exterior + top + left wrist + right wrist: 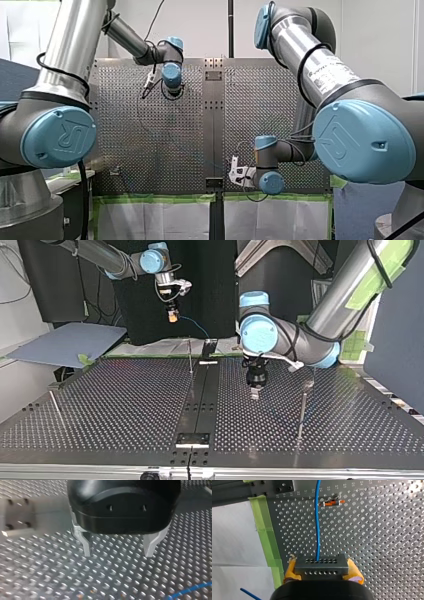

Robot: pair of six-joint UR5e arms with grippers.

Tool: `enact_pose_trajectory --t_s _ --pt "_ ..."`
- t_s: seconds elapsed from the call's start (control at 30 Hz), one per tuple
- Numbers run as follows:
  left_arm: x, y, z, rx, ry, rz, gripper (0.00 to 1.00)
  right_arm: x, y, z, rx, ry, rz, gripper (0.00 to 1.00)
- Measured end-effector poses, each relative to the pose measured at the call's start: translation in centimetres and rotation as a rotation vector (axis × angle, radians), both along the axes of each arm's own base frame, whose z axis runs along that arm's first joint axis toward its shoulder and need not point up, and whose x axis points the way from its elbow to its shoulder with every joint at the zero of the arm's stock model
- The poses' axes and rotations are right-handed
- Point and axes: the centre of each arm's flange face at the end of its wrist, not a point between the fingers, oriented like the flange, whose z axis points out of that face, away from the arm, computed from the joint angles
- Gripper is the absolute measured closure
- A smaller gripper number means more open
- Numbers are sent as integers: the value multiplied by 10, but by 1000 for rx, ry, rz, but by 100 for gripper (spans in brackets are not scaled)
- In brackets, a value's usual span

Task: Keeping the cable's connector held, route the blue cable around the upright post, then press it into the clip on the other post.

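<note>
connector [321, 566] in right claw [322, 569], cable [318, 525] ahead, beside clip [331, 503]

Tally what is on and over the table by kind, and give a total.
Grippers: 2 (my left gripper open, my right gripper shut on the connector)
Posts, by the top view: 3 (left post, middle post, right post)
Blue cable: 1
Connector: 1
Total: 7

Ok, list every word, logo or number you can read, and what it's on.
"UR": logo on my left arm's blue joint cap.
"UR", faint: my right arm's blue joint cap.
Label on my right arm's silver tube: too blurred to read.
Numbers along the perforated table: too small to read.
</note>
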Motion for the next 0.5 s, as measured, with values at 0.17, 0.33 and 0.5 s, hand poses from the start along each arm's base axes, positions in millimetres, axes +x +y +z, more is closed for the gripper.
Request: enact_pose_trajectory --t_s 0.17,0.33,0.5 --pt "13 3 -12 41 -11 3 0 0 0 1 -3 -2 0 100" --pt "22 9 -12 73 -32 0 0 1 -1 1 -5 -3 1 100" --pt "30 18 -15 97 -37 25 0 1 -1 1 -6 -3 0 100"
